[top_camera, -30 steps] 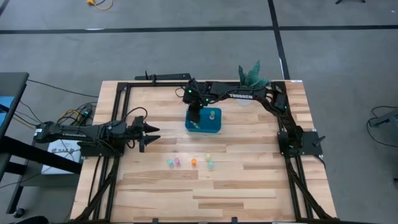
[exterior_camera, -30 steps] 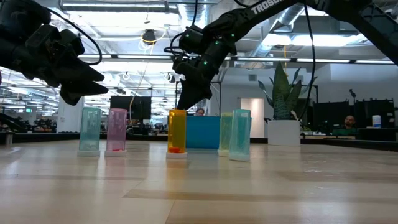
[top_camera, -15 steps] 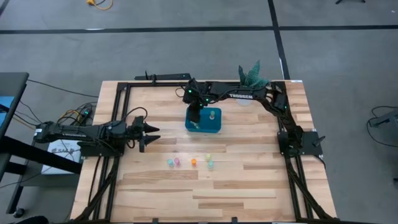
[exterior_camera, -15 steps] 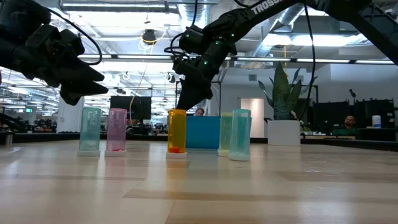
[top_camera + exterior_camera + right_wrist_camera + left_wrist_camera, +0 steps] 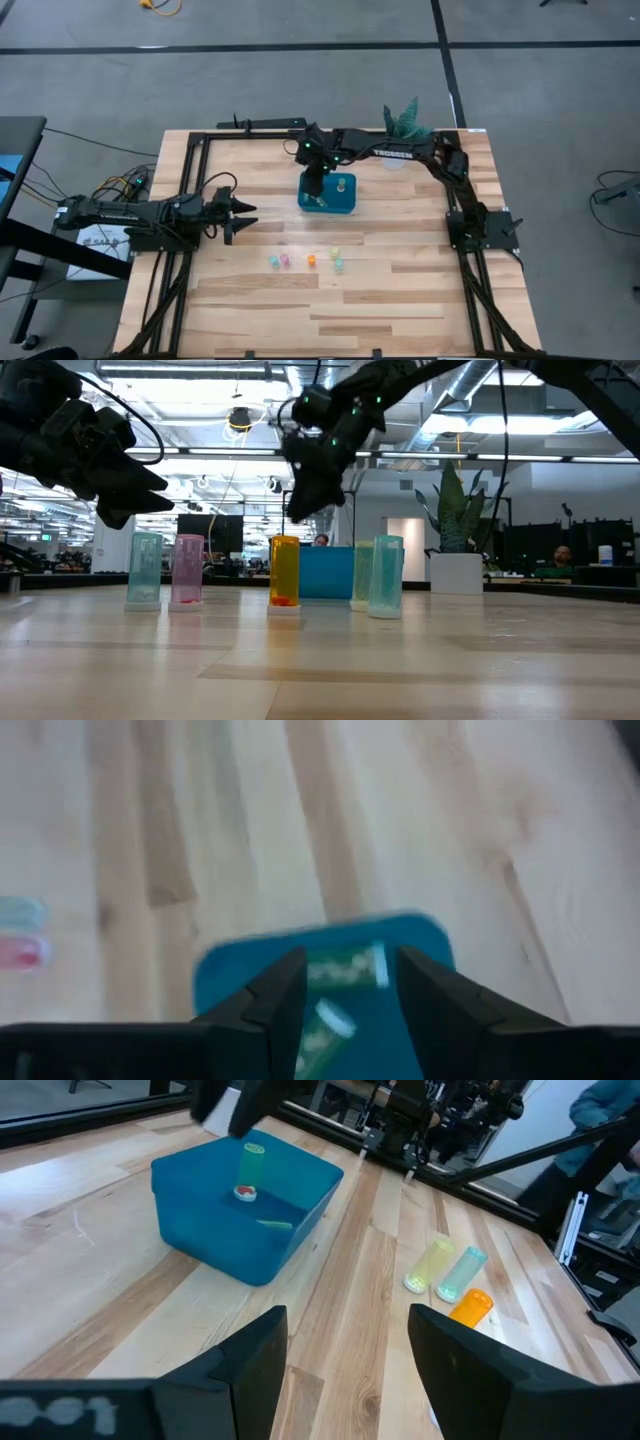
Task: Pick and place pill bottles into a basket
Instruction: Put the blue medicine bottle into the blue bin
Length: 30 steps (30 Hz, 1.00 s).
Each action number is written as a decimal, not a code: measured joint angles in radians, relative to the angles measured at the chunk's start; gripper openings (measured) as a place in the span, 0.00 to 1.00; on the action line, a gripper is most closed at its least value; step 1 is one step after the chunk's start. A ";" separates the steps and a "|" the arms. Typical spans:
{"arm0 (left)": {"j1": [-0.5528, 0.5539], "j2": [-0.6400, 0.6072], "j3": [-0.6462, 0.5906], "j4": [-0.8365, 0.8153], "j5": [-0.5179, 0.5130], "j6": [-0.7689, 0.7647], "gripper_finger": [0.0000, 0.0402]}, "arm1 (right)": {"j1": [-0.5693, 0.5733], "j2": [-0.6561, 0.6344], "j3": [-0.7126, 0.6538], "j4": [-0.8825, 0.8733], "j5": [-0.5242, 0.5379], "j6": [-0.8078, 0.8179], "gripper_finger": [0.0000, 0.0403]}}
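Hovering over basket (image 5: pixel 329 193), right gripper (image 5: pixel 314 186) jaws apart, empty, left wrist view shows upright bottle (image 5: pixel 250 1168) inside.

Green bottle (image 5: pixel 250 1168) upright in basket (image 5: pixel 200 1230) — five bottles (image 5: pixel 450 1280) beside.

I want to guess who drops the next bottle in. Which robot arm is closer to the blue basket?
The right one. The right gripper hangs just over the basket, at its left end. The left gripper waits off to the basket's left, apart from it.
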 joint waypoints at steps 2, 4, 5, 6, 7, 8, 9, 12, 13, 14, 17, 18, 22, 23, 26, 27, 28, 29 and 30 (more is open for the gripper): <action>0.000 0.000 0.000 0.001 0.000 0.000 0.50 | 0.013 -0.029 0.007 -0.036 -0.010 -0.001 0.34; 0.000 0.000 0.000 0.002 0.001 -0.004 0.50 | 0.031 -0.060 0.015 -0.063 -0.034 -0.009 0.33; 0.000 0.000 0.000 0.004 0.005 -0.007 0.50 | 0.043 -0.081 0.015 -0.078 -0.045 -0.009 0.32; 0.000 0.000 0.000 0.007 0.009 -0.011 0.50 | 0.057 -0.103 0.015 -0.103 -0.050 -0.009 0.32; 0.000 0.000 0.000 0.007 0.013 -0.012 0.50 | 0.073 -0.122 0.015 -0.116 -0.051 -0.011 0.31; 0.000 0.000 0.000 0.008 0.015 -0.012 0.50 | 0.091 -0.143 0.015 -0.135 -0.051 -0.015 0.30; 0.000 0.000 0.000 0.008 0.016 -0.014 0.50 | 0.109 -0.165 0.015 -0.165 -0.051 -0.020 0.30; 0.000 0.000 0.000 0.011 0.024 -0.018 0.50 | 0.168 -0.220 0.015 -0.224 -0.050 -0.019 0.28; 0.000 0.000 0.000 0.012 0.024 -0.019 0.50 | 0.189 -0.237 0.015 -0.250 -0.050 -0.019 0.28; 0.000 0.000 0.000 0.011 0.024 -0.019 0.50 | 0.210 -0.251 0.015 -0.267 -0.050 -0.019 0.28; 0.000 0.000 0.000 0.011 0.025 -0.019 0.50 | 0.275 -0.282 0.013 -0.309 -0.048 0.001 0.27; 0.000 0.000 0.000 0.011 0.028 -0.019 0.50 | 0.295 -0.294 -0.001 -0.306 -0.048 0.014 0.27; 0.000 0.000 0.000 0.011 0.031 -0.019 0.50 | 0.375 -0.340 -0.083 -0.286 -0.048 0.059 0.27; 0.000 0.000 0.000 0.011 0.031 -0.019 0.50 | 0.393 -0.352 -0.112 -0.278 -0.048 0.071 0.27; 0.000 0.000 0.000 0.017 0.039 -0.019 0.50 | 0.437 -0.402 -0.222 -0.197 -0.049 0.119 0.27; 0.000 0.000 0.000 0.018 0.047 -0.019 0.50 | 0.447 -0.423 -0.262 -0.159 -0.050 0.137 0.27; 0.000 0.000 0.000 0.018 0.057 -0.019 0.50 | 0.457 -0.446 -0.305 -0.111 -0.050 0.157 0.27; 0.000 0.000 0.002 0.016 0.067 -0.019 0.50 | 0.465 -0.470 -0.348 -0.071 -0.050 0.180 0.27; 0.000 0.000 0.005 0.008 0.078 -0.019 0.50 | 0.472 -0.493 -0.393 -0.027 -0.049 0.204 0.27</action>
